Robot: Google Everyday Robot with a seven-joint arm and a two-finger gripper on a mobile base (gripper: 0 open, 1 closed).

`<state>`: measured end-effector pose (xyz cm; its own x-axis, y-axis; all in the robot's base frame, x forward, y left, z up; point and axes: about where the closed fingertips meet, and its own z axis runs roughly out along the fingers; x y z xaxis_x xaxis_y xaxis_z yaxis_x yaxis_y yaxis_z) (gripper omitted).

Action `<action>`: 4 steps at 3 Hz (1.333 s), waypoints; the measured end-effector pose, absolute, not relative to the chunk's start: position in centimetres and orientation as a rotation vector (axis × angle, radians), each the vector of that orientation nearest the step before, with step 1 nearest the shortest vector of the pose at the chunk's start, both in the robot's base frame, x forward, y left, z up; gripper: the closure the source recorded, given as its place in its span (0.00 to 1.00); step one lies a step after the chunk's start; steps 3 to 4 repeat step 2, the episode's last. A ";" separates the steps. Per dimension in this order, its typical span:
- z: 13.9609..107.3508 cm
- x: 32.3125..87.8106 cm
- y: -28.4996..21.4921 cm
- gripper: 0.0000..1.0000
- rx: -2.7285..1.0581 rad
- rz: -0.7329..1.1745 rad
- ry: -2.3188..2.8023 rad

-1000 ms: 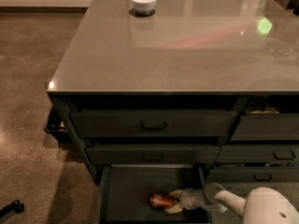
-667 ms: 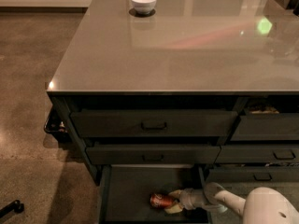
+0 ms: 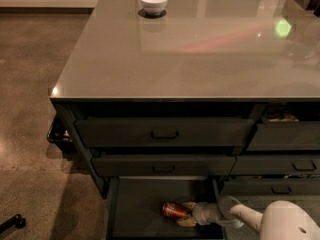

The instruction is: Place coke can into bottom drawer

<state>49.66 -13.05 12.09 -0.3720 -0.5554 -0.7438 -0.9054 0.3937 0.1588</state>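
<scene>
The bottom drawer (image 3: 135, 209) of the dark cabinet is pulled open, a flat dark tray. The coke can (image 3: 174, 210) lies on its side inside it, right of the middle, silver end toward the left. My gripper (image 3: 187, 213) reaches in from the right, low in the drawer, with its fingers around the right end of the can. The white arm (image 3: 280, 224) runs off to the lower right corner.
A white bowl (image 3: 153, 2) stands at the back of the grey countertop (image 3: 200, 49). Two closed handled drawers (image 3: 165, 133) sit above the open one. Narrower drawers (image 3: 287, 136) are on the right, the top one slightly open. A dark object (image 3: 12, 223) lies on the floor at lower left.
</scene>
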 end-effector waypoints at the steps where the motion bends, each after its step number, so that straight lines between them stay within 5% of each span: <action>1: 12.1 49.7 -13.0 0.00 -1.244 0.759 2.057; 4: 12.1 49.7 -13.0 0.00 -1.244 0.759 2.057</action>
